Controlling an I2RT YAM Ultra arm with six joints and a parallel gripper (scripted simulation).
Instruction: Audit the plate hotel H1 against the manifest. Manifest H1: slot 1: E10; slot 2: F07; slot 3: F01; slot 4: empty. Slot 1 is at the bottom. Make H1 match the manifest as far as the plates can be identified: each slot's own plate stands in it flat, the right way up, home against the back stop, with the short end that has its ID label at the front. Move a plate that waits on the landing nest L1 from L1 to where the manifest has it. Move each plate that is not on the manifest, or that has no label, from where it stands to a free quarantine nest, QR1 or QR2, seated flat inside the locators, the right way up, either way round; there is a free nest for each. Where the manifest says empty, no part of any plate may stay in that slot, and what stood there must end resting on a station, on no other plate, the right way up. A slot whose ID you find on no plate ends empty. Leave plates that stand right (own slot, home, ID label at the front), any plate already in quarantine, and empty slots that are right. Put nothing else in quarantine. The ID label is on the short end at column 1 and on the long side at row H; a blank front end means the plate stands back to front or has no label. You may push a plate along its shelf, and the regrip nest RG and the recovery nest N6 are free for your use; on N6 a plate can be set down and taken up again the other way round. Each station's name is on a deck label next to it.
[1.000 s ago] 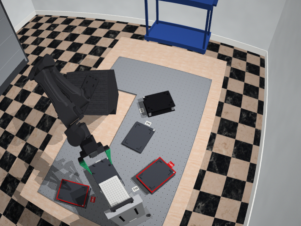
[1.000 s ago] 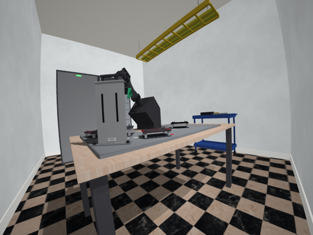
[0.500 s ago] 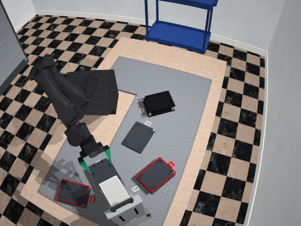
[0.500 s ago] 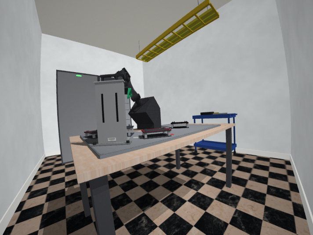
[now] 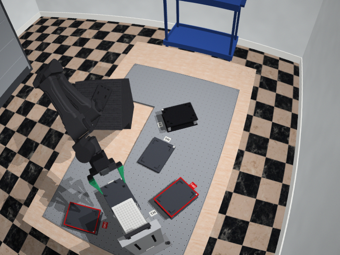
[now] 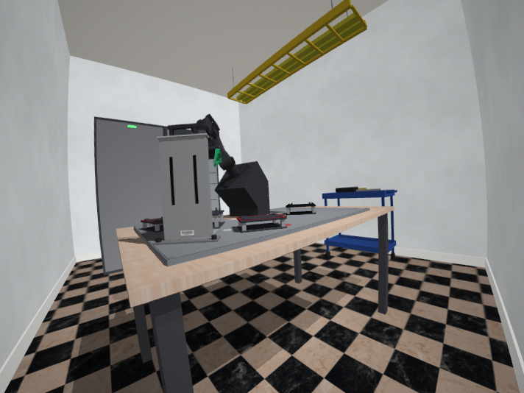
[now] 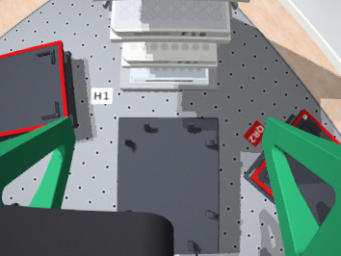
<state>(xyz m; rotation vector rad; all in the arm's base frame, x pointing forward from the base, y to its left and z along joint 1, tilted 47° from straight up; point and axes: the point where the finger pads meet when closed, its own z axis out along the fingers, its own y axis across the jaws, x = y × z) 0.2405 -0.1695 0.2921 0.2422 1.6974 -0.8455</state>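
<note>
The plate hotel H1 [image 5: 143,239] [image 6: 186,185] stands at the near edge of the deck. A white well plate [image 5: 128,215] [image 7: 169,14] sits in its top filled slot, and its front label starts with F but is blurred. Two more plates [image 7: 169,48] [image 7: 166,77] show below it in the wrist view, their labels unreadable. My gripper [image 5: 105,178] [image 6: 217,157] [image 7: 169,128] is open and empty. It hovers over the bare dark nest [image 5: 113,192] [image 7: 169,168] in front of H1 and faces the slots. No plate sits on L1.
The red-outlined quarantine nests QR1 [image 5: 167,187] [image 7: 34,49] and QR2 [image 5: 85,207] hold no plate and flank H1. Nest N6 [image 5: 156,154] lies bare mid-deck. A black box [image 5: 115,107] is by the arm base. A blue trolley [image 5: 203,38] stands behind the table.
</note>
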